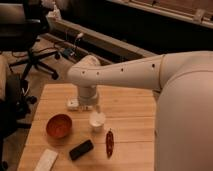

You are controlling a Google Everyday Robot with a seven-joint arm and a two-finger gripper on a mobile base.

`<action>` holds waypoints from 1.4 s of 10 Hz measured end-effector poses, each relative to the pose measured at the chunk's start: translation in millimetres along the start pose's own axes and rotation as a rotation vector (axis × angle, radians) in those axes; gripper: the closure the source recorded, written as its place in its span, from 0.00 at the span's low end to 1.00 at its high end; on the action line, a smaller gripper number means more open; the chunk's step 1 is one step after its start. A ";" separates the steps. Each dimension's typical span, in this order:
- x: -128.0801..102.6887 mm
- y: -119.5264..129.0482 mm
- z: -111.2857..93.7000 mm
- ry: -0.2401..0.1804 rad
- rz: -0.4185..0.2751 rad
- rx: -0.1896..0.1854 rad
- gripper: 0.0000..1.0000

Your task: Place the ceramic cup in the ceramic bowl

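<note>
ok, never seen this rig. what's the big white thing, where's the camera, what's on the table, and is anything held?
The big white shape is the robot's single arm, reaching in from the right over a wooden table. One camera only, looking down on the table; where it is mounted is unknown. The arm bends down at its end, and the gripper hovers well above the white ceramic cup. It does not grip the cup. Left of the cup is the red-orange ceramic bowl, empty. Also on the table: a small white block, a black object, a red pepper-like item and a flat white piece.
</note>
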 end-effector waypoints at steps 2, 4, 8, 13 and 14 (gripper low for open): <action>2.8 -25.7 5.6 -0.005 0.047 0.021 0.35; 5.5 -44.2 12.5 -0.006 0.078 0.044 0.35; 9.1 -57.6 40.5 -0.015 0.085 0.066 0.35; 13.7 -63.1 92.7 -0.004 0.089 0.055 0.37; 15.6 -65.2 102.2 0.009 0.091 0.058 0.42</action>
